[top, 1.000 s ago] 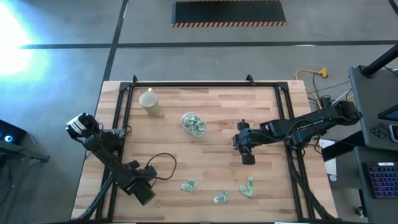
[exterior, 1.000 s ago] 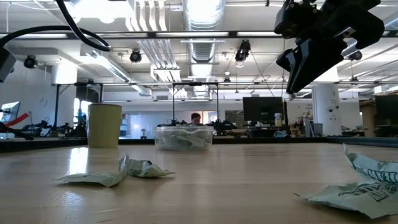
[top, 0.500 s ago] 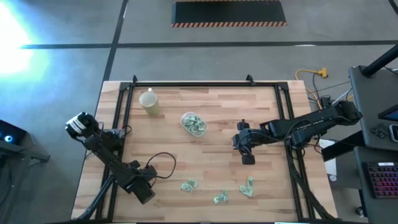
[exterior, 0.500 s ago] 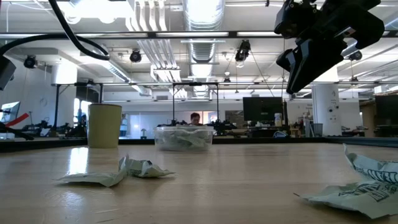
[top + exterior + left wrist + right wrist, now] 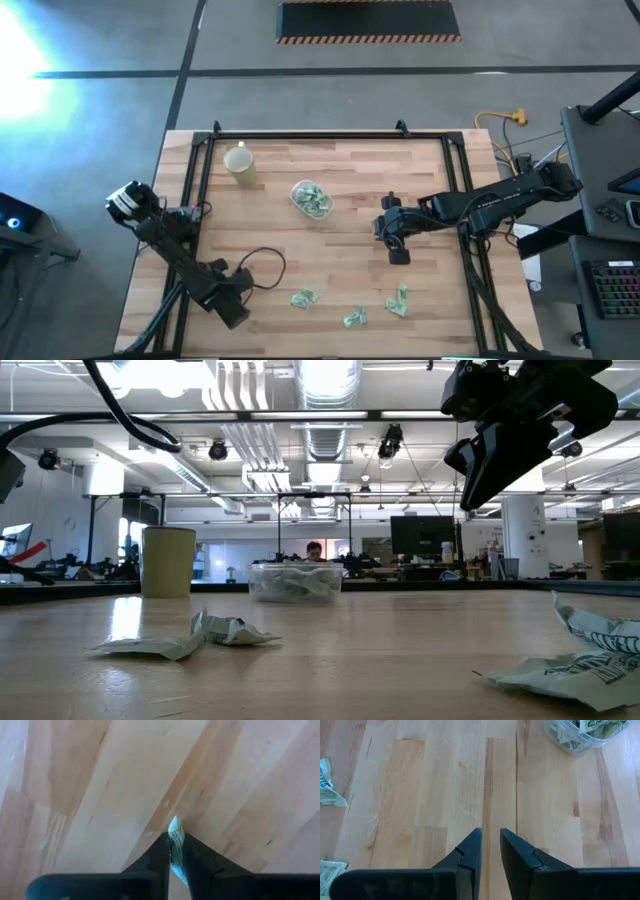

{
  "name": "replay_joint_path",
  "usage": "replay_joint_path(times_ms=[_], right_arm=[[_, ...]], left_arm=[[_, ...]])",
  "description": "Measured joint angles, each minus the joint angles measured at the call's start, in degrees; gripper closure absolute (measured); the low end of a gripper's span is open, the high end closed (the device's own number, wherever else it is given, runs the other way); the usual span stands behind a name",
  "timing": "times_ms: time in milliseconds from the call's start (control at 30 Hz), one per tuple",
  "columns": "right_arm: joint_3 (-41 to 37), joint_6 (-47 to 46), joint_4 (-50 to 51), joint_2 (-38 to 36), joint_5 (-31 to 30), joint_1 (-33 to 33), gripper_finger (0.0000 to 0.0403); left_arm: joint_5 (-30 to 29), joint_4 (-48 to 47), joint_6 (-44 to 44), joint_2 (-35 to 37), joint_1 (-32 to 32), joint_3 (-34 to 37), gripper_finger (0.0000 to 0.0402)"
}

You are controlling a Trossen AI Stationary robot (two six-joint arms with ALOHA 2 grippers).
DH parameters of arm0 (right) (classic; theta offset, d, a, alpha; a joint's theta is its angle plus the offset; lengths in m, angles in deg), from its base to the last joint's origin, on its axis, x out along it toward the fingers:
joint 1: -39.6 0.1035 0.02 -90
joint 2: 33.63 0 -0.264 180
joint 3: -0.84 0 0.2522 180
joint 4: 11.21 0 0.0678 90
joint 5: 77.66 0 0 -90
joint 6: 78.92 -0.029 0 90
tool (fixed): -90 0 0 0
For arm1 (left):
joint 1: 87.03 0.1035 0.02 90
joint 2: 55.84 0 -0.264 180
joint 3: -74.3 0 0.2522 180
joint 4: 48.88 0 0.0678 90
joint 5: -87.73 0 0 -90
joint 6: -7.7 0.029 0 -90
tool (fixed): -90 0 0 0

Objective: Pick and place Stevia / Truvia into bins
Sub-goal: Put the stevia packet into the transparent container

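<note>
Pale green-and-white Stevia sachets lie flat on the wood near the table's front edge: one (image 5: 303,298), one (image 5: 354,318) and one (image 5: 399,300). More sachets fill the clear bin (image 5: 311,198) at mid table. My left gripper (image 5: 232,306), at the front left, points down and is shut on one sachet (image 5: 175,827). My right gripper (image 5: 398,255) hangs right of the bin, above the table. In its wrist view its fingers (image 5: 490,840) stand a narrow gap apart with nothing between them. My left gripper pinches a sachet between its two fingers, which come from above and point down. The sachet stands edge-on in the gap, and its pale end (image 5: 175,834) sticks out past the fingertips toward the wood. Whether it is clear of the table I cannot tell.
A pale yellow cup (image 5: 240,163) stands at the far left, left of the bin. A black metal frame (image 5: 300,135) runs along the table's far and side edges. A loose black cable (image 5: 262,262) loops beside my left arm. Bare wood lies between the bin and the front sachets.
</note>
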Motion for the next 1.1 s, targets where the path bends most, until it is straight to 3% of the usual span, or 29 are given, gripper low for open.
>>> replay_joint_path(times_ms=[167,433,867,1000,1100], right_arm=[[0.0,0.0,-0.2,0.0,0.0,0.0,0.0344],[0.0,0.5,-0.4,0.0,-0.1,0.0,0.0344],[0.0,0.9,-0.6,0.0,-0.1,0.0,0.0344],[0.0,1.1,-1.1,0.0,-0.1,0.0,0.0344],[0.0,1.3,-1.1,0.0,-0.1,0.0,0.0344]], left_arm=[[-1.6,0.1,5.2,-0.1,0.0,-1.2,0.0397],[-7.9,0.0,15.6,-0.1,1.0,-2.7,0.0394],[-33.8,1.0,50.0,0.0,11.1,-5.4,0.0393],[-42.0,6.6,61.0,0.0,16.3,-5.3,0.0393],[-43.5,12.4,69.4,0.0,20.9,-5.2,0.0393]])
